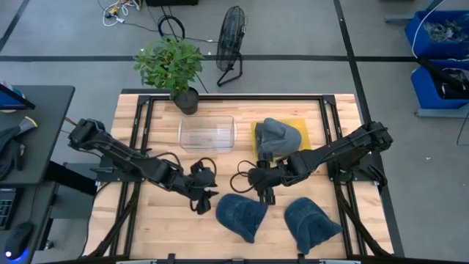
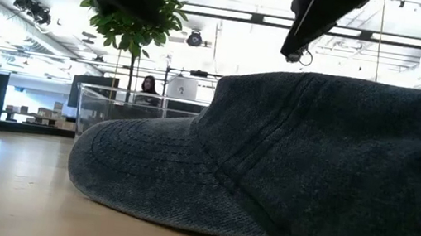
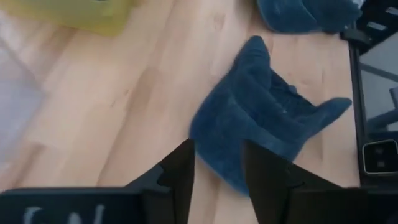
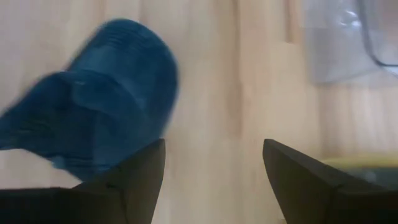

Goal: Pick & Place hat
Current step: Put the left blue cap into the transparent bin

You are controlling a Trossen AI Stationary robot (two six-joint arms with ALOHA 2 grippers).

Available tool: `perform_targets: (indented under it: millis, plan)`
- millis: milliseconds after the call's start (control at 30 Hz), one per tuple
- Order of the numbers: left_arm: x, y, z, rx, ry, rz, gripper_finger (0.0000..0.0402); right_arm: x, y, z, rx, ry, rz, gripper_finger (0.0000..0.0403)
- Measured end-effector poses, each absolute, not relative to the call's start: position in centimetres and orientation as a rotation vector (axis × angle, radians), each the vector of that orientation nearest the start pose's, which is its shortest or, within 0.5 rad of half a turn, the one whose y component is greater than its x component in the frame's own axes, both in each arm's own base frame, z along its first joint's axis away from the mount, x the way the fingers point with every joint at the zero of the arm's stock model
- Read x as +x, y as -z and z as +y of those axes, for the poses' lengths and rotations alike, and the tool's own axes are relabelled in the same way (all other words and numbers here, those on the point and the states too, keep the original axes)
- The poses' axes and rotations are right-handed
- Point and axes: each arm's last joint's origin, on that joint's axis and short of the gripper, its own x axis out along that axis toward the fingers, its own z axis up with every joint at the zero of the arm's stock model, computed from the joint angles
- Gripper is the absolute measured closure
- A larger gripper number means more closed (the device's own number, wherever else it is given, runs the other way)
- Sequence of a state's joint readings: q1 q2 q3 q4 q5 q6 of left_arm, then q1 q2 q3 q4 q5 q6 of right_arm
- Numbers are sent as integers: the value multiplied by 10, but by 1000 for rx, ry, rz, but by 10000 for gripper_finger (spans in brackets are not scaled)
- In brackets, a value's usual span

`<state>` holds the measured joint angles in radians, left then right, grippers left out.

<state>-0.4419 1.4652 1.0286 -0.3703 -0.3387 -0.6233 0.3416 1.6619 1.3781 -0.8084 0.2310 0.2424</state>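
Observation:
Two blue denim caps lie on the wooden table near its near edge: the left cap (image 1: 242,215) (image 3: 261,118) (image 4: 99,124) and the right cap (image 1: 311,224) (image 3: 305,12). One blue cap (image 2: 311,175) fills the low view, brim toward the left. A grey hat (image 1: 278,136) rests on a yellow pad (image 1: 300,128). My left gripper (image 1: 204,198) (image 3: 217,177) is open, just left of the left cap, and the cap's edge shows past its fingers. My right gripper (image 1: 261,192) (image 4: 214,168) is partly open, just beyond the left cap's far side.
A clear plastic container (image 1: 207,133) (image 2: 112,107) (image 4: 354,43) stands at the table's middle far side, with a potted plant (image 1: 176,70) behind it at the far edge. Black frame rails (image 1: 135,139) run along both sides. Bare wood lies between the container and the caps.

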Motion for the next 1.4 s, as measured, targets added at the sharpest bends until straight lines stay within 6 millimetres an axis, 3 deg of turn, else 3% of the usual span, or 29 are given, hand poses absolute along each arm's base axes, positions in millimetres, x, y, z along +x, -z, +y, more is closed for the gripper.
perform_targets:
  millis: [200, 467, 667, 833, 1000, 1167, 1300, 1400]
  plan:
    - [309, -232, -135, -396, -29, 661, 232, 322, -269, 111, -47, -3, 1069, 129]
    - [344, -179, -161, -393, 20, 563, 230, 311, -266, 124, -62, -5, 1124, 129]
    - [350, -144, -165, -305, -30, 602, 230, 304, -266, 140, -85, -47, 1122, 129]
    - [346, -134, -173, -249, -20, 650, 230, 300, -266, 150, -105, -76, 1121, 129]
    - [330, -136, -176, -146, -22, 772, 230, 299, -266, 151, -122, -90, 1120, 129]
    - [308, -161, -168, -53, -15, 871, 230, 299, -266, 152, -115, -86, 1118, 129]
    - [297, -193, -158, -199, -65, 843, 230, 300, -266, 152, -105, -71, 1106, 129]
    - [295, -203, -156, -288, -99, 818, 230, 300, -267, 151, -105, -47, 1098, 129]
